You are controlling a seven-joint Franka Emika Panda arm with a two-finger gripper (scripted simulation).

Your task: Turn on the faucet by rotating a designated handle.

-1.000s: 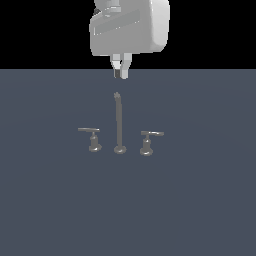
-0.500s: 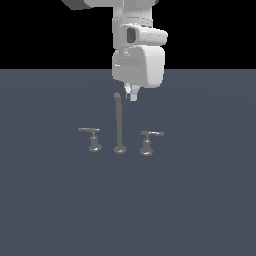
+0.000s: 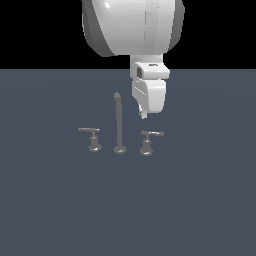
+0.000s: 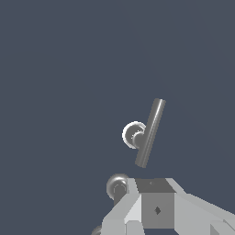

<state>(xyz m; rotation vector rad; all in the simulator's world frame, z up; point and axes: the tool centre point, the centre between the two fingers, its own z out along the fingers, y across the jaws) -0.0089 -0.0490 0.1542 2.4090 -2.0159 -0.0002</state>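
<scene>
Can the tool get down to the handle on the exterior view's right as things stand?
Probably yes. The tool hangs above the handle, clear of it. Nothing lies between them, and the spout stands off to one side. In the wrist view the handle's lever lies unobstructed.

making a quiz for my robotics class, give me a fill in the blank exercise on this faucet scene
1. The faucet set has ____ lever handles.
2. The tall spout stands ____ the two handles.
3. In the exterior view, the gripper hangs above the handle on that view's ____ side.
4. The gripper is ____ touching that handle.

Missing words: two; between; right; not
</scene>
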